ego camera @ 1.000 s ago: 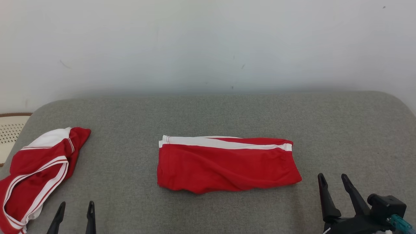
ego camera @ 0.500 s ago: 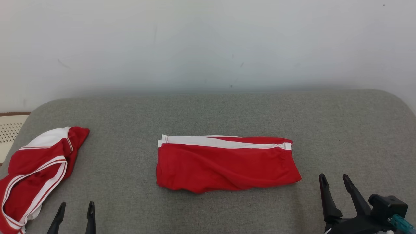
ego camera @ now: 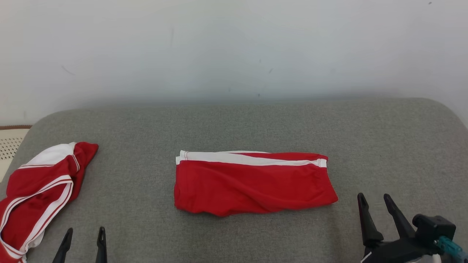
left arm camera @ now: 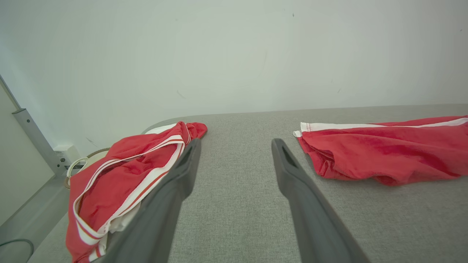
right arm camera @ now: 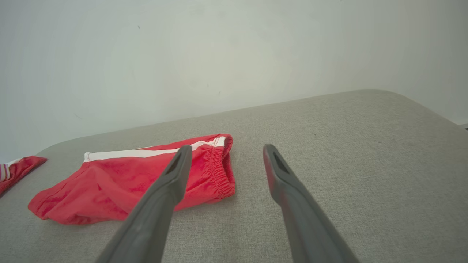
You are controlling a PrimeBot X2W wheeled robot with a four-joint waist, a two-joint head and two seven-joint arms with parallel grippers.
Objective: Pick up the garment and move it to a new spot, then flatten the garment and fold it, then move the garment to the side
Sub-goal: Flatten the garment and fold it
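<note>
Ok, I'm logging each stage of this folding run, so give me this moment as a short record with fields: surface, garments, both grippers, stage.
surface: grey fabric-covered surface, white wall behind
centre: red garment with a white stripe, loosely doubled over
left edge: crumpled red-and-white garment, unfolded
left gripper: open, empty, near the crumpled garment
right gripper: open, empty, right of the centre garment, not touching it
stage: fold not yet done; move to the side not yet done
</note>
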